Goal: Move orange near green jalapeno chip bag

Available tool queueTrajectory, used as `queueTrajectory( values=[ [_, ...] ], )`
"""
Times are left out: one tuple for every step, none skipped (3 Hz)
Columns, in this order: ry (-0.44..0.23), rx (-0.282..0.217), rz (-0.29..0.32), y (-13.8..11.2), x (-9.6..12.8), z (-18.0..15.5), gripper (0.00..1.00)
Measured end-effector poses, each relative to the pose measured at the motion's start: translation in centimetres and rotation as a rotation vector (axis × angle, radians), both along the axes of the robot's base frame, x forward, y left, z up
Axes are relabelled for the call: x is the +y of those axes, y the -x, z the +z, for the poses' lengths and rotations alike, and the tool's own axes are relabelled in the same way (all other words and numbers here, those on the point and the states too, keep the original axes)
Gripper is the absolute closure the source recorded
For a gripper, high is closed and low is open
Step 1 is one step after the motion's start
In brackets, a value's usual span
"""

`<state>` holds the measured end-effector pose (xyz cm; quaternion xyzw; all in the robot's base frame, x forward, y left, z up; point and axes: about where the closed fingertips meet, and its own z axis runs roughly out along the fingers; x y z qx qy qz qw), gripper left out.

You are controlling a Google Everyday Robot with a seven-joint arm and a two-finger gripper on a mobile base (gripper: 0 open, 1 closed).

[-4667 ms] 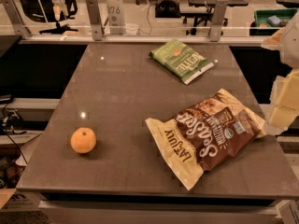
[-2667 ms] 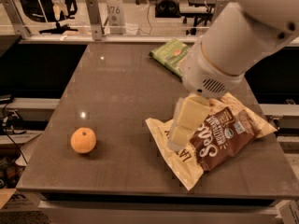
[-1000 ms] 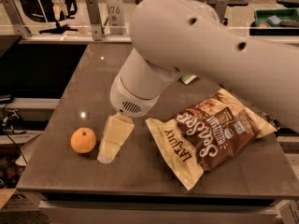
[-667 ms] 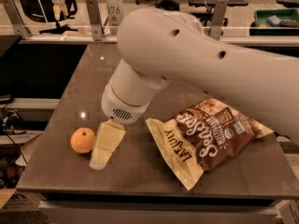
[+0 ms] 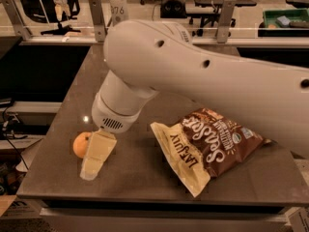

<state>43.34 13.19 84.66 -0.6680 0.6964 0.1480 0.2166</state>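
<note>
Orange [image 5: 80, 144]: near-left part of the surface [image 5: 140, 178]; round, so no long axis; direction of its stem cannot be told
Hand [image 5: 91, 168]: just right of the orange, overlapping its edge; long axis slants from far right to near left; spread or pressed together cannot be told
Green jalapeno chip bag: not visible; the arm [image 5: 203, 76] covers the far surface
Brown chip bag [image 5: 207, 146]: right, well apart from the orange

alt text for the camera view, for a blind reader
A large white robot arm reaches down across a dark table, its cream claw right beside a small orange near the front left edge. A brown chip bag lies to the right.
</note>
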Motion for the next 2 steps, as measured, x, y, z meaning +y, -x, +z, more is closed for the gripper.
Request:
queueTrajectory(
  values=[
    [-0.005, 0.001, 0.008, 0.21, 0.88, -0.05, 0.16],
    [-0.006, 0.002, 0.008, 0.19, 1.19, -0.3, 0.39]
  ],
)
